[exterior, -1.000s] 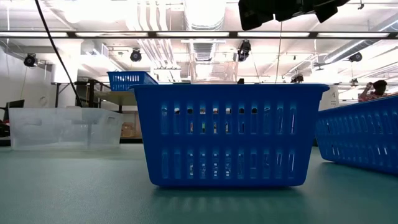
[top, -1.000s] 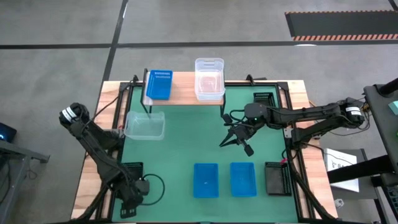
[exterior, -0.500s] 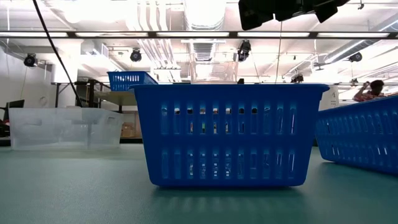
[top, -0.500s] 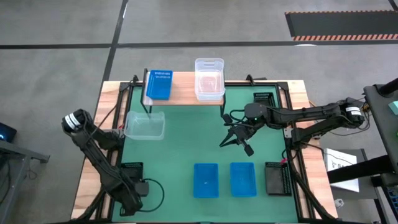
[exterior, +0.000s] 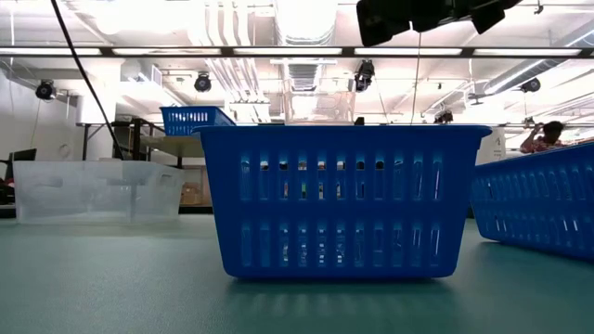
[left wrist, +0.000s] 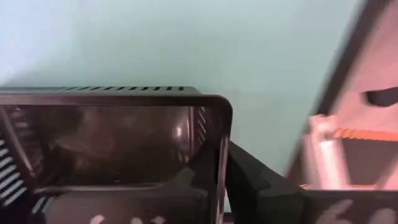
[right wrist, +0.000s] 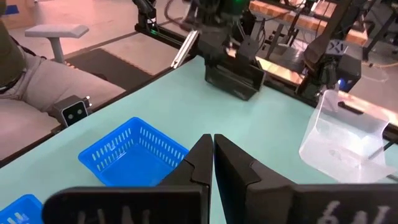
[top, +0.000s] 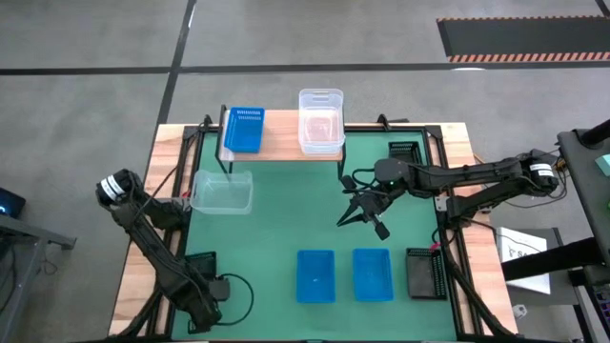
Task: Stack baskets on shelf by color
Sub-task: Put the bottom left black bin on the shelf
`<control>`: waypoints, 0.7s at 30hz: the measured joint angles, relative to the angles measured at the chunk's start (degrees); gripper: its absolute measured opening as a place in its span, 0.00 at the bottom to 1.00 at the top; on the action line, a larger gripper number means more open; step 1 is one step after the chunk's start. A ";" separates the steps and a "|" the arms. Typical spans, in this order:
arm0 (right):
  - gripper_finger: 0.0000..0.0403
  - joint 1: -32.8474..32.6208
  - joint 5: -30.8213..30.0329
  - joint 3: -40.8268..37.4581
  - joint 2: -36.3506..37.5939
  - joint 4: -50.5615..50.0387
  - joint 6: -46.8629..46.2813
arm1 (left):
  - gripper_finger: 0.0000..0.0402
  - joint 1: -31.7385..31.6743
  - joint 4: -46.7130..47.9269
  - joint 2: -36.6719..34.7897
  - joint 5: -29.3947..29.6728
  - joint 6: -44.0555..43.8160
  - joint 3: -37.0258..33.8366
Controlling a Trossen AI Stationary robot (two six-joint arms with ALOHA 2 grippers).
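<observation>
One light, stiff black mesh basket (left wrist: pixel 112 155) is sitting at the table's near left corner, the left gripper (top: pixel 212 289) pinching its thin rim wall.

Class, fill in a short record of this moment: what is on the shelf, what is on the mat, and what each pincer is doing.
On shelf: blue basket; clear basket
On mat: clear basket by the shelf; two blue baskets at the front
Black baskets: front left; front right; back right
Left pincer: shut on the front-left black basket's rim
Right pincer: shut, empty, above mid-mat
</observation>
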State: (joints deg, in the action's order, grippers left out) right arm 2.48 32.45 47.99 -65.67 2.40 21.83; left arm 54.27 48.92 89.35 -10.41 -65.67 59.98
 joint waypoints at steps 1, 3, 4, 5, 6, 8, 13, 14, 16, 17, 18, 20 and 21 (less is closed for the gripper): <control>0.02 0.00 0.00 0.00 0.00 -0.20 -0.25 | 0.01 -0.38 0.00 -0.08 0.05 -0.34 1.18; 0.02 -0.08 -0.03 0.00 0.00 -0.48 -1.10 | 0.01 -1.55 0.22 -0.17 0.77 -0.88 4.49; 0.02 -0.11 0.00 0.00 0.00 -0.55 -1.41 | 0.01 -2.19 0.00 -0.21 1.21 -0.79 6.24; 0.02 -0.20 0.00 0.00 0.00 -0.59 -1.73 | 0.01 -2.98 0.10 -0.21 1.57 -0.15 8.15; 0.02 -0.33 -0.04 0.00 0.00 -0.72 -1.98 | 0.00 -3.95 0.14 -0.21 1.93 0.64 10.21; 0.02 -0.60 0.04 0.00 0.02 -1.66 -2.23 | 0.00 -6.23 0.18 -0.21 2.12 3.02 14.72; 0.02 -1.54 0.82 -0.03 0.31 -6.23 -0.84 | 0.00 -12.22 6.03 -0.21 4.31 13.91 26.63; 0.02 -1.88 1.41 -0.18 0.37 -6.02 -0.88 | 0.00 -13.43 7.79 -0.25 4.92 16.51 28.93; 0.02 -2.71 3.58 -0.49 0.39 -5.99 -1.07 | 0.00 -15.83 12.20 -0.25 6.02 21.64 33.44; 0.02 -3.20 4.04 -0.58 0.39 -6.07 -1.63 | 0.00 -17.03 14.22 -0.25 6.92 24.68 35.53; 0.02 -3.75 4.03 -0.61 0.39 -6.10 -2.80 | 0.00 -18.31 16.15 -0.25 7.58 27.81 37.47; 0.02 -4.89 4.00 -0.61 0.48 -6.03 -4.33 | 0.00 -21.06 20.74 -0.27 8.60 34.55 40.82; 0.02 -5.54 4.00 -0.62 0.63 -6.03 -4.74 | 0.00 -22.57 23.39 -0.27 9.51 38.19 42.37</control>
State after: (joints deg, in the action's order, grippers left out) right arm -3.06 36.45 47.36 -65.04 -3.63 17.09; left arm 31.70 72.31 89.08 -0.90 -27.48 102.35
